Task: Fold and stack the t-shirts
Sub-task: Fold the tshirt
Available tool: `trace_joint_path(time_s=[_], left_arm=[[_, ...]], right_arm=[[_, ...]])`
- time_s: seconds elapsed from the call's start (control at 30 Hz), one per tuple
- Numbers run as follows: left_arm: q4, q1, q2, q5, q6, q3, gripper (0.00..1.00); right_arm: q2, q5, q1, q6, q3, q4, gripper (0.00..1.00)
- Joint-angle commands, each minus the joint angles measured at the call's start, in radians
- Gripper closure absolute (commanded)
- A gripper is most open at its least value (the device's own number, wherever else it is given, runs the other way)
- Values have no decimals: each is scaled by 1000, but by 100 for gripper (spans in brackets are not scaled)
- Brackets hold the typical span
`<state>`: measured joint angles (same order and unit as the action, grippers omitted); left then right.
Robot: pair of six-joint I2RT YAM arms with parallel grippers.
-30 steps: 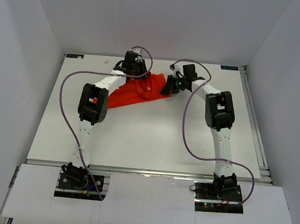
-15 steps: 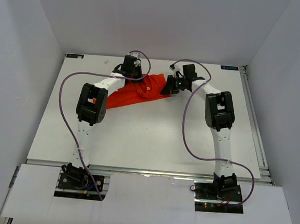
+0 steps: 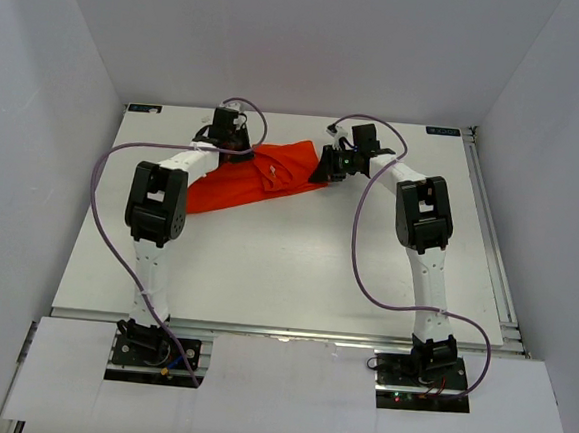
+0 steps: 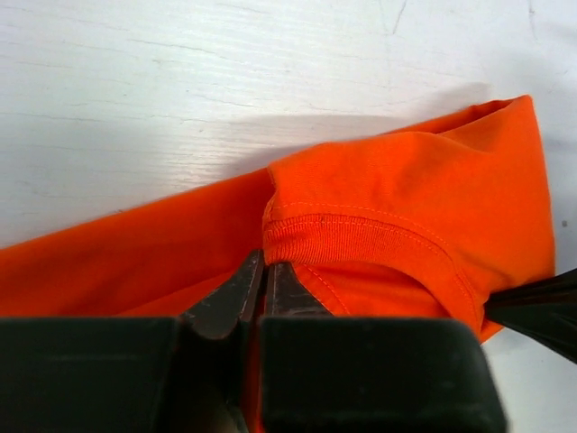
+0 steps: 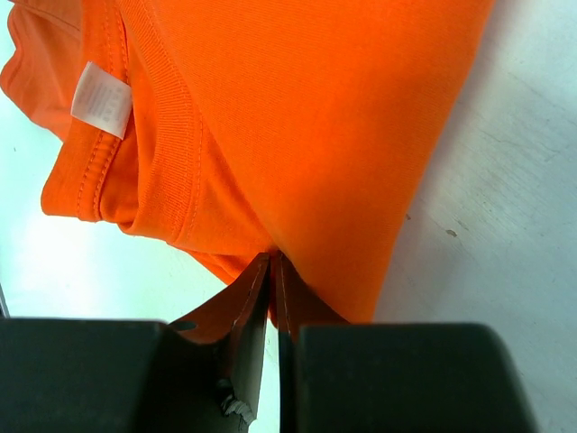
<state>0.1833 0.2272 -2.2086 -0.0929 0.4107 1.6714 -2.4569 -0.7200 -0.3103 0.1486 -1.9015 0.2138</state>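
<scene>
The orange-red t-shirt [image 3: 263, 169] lies bunched at the far middle of the table, stretched between both grippers. My left gripper [image 3: 237, 149] is shut on the shirt near its ribbed collar [image 4: 361, 236], its jaws pinched together [image 4: 262, 271]. My right gripper [image 3: 325, 169] is shut on the shirt's right end, its jaws closed on a fold of fabric [image 5: 270, 263]. The collar with a white label [image 5: 101, 99] shows in the right wrist view. The shirt [image 5: 297, 117] lies on the table at the right jaws.
The white table [image 3: 286, 266] has raised rails along its right edge [image 3: 493, 243] and near edge. White walls enclose the left, right and back. Purple cables loop from both arms.
My left gripper has moved left with the shirt in it, pulling the cloth out wider. The right gripper has stayed about where it was.
</scene>
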Motion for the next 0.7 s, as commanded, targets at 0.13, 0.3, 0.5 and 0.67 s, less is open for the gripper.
trace_joint_path(time_s=[0.13,0.3,0.5,0.67], left_arm=[[82,-22,24,42,-18,94,39],[84,-20,76,-25,-3,74,23],[76,-22,226,-158,40,-57,29],[-13,-22,357,-307,66,-228,26]], right_arm=[[-8,73,-6,-35,9,45,86],[-10,70,-7,-37,7,47,86],[-8,71,-9,-40,5,48,86],[-7,73,-9,-46,5,53,86]])
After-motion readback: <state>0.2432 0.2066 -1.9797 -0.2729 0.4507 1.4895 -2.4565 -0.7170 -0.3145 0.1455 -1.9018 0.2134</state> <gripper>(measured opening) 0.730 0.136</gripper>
